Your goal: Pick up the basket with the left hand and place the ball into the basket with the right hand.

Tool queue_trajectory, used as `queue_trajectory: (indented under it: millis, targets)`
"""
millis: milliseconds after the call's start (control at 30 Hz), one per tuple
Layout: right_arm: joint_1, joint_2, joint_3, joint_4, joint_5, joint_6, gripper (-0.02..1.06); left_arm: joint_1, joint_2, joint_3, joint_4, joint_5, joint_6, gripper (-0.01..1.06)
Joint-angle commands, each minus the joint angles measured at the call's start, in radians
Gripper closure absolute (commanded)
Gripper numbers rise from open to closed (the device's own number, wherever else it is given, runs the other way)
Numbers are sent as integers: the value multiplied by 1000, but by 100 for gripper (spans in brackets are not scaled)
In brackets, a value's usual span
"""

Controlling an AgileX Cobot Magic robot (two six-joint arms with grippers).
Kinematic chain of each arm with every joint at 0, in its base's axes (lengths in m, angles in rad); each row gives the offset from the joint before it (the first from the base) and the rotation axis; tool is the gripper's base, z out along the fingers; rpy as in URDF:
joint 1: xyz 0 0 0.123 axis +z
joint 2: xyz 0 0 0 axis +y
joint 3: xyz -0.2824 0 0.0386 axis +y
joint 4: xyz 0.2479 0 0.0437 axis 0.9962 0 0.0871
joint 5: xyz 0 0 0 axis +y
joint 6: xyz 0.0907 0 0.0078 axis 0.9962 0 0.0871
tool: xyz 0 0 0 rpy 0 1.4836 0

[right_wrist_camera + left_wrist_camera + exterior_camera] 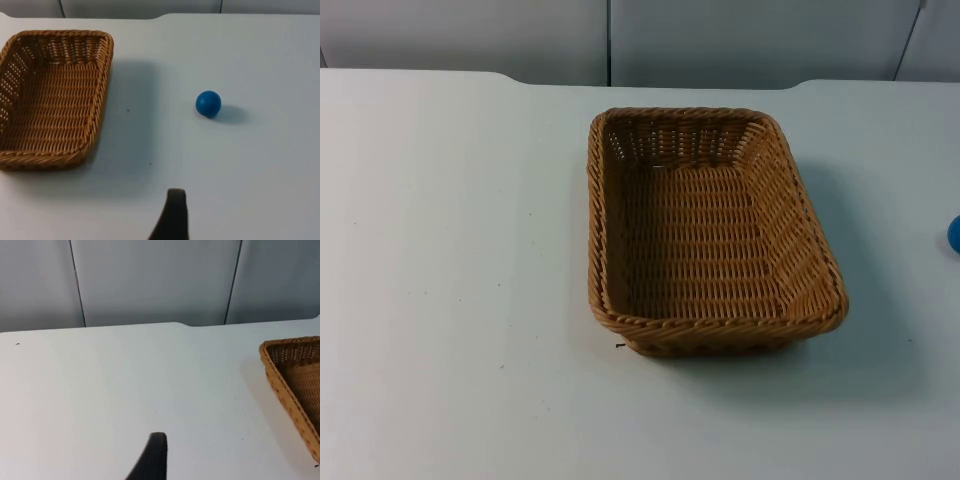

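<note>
A brown wicker basket [594,220] stands flat on the white table near the middle, with nothing inside it. A small blue ball [954,233] rests on the table to the basket's right, well apart from it. In the right wrist view the ball [208,103] lies beyond my right gripper [176,196], with the basket [103,95] off to one side. My left gripper [159,440] hangs over bare table, some way from the near corner of the basket [284,390]. Neither gripper touches anything.
The grey partition wall [720,40] closes off the far edge of the table [450,280]. Open table surface lies on both sides of the basket and in front of it.
</note>
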Motion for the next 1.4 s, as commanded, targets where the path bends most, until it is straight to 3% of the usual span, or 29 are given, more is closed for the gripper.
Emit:
queue_trajectory:
  millis: [0,400,700,833,1367]
  targets:
    - [-5,-4,6,1,-12,1,31,3,74,-30,-22,-33,1,20]
    - [-5,-4,6,1,-10,1,31,3,399,-144,-114,-119,56,20]
    - [-5,-4,6,1,-10,1,31,3,639,-217,-273,-181,180,20]
    - [-5,-4,6,1,-10,1,31,3,767,-219,-392,-246,263,20]
    - [-5,-4,6,-5,-10,1,31,1,1131,-219,-735,-321,570,21]
